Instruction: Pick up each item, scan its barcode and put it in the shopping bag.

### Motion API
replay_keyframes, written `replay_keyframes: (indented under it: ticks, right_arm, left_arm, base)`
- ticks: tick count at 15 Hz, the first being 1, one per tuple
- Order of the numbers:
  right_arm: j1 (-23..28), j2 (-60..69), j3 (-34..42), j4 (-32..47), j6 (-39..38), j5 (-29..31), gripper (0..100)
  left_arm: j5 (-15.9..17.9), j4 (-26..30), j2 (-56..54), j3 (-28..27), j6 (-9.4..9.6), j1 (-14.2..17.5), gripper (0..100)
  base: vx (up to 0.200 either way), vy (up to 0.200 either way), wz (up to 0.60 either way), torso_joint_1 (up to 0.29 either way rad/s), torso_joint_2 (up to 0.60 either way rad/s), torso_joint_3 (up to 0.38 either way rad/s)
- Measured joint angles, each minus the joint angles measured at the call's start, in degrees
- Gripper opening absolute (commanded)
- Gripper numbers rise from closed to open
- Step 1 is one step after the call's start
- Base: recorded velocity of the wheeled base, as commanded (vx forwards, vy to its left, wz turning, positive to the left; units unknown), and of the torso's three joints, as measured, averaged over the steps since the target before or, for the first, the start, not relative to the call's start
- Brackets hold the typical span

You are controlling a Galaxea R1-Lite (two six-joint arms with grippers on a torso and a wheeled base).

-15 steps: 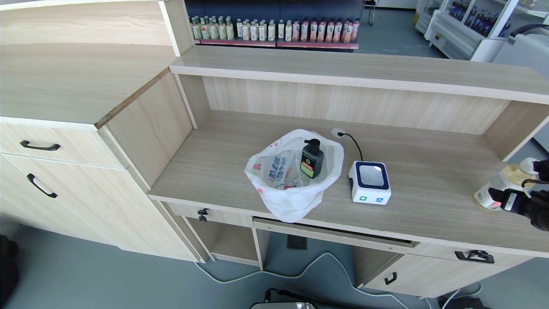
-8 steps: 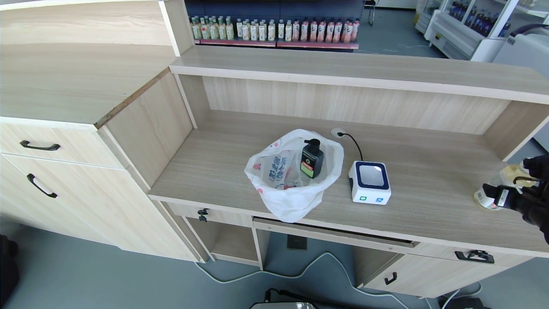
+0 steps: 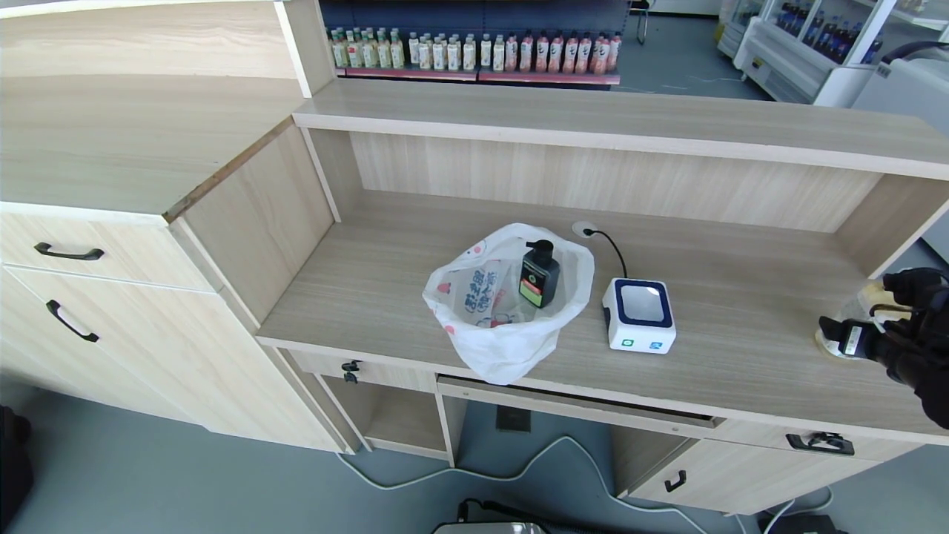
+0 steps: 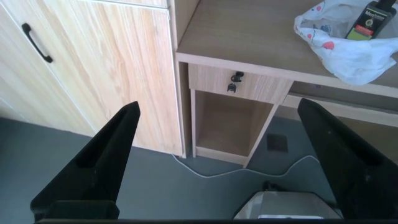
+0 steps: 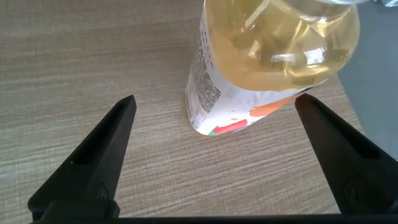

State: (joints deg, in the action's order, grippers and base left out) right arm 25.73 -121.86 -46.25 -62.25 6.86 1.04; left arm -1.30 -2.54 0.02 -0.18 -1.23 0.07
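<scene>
step: grasping drink bottle point(image 5: 267, 68) at counter point(image 3: 741, 297) right end. r gripper point(image 5: 216, 102) spread around it; nxt close, lift to scanner point(image 3: 639, 313). l gripper point(image 4: 217, 106) spread, high.

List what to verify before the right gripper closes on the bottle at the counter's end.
1. Right gripper open: ok.
2. Bottle standing on counter, lined up between the fingers: ok.
3. Fingers far enough around bottle: cannot tell.
4. Scanner window uncovered: ok.
5. Shopping bag mouth open: ok.
6. Left gripper empty, away from bag and scanner: ok.
</scene>
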Motion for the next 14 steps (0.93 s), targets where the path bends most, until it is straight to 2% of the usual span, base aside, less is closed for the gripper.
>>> replay_keyframes:
  ticks: [6, 10, 14]
  right_arm:
    - [1.72, -1.57, -0.35, -4.05, 4.27, 0.11, 100]
    - [2.13, -3.33, -3.00, -3.68, 0.02, -0.17, 100]
    - [1.96, -5.02, -5.49, -3.68, -0.06, -0.26, 100]
  left_arm:
    - [0.00, 0.00, 0.00, 0.00, -0.05, 0.00, 100]
    - [0.00, 0.00, 0.00, 0.00, 0.00, -0.02, 100]
    - [0.00, 0.02, 0.00, 0.00, 0.00, 0.00, 100]
  base:
    - [0.000, 0.000, 0.00, 0.000, 0.00, 0.000]
    - [0.000, 0.000, 0.00, 0.000, 0.00, 0.000]
    - [0.000, 0.000, 0.00, 0.000, 0.00, 0.000]
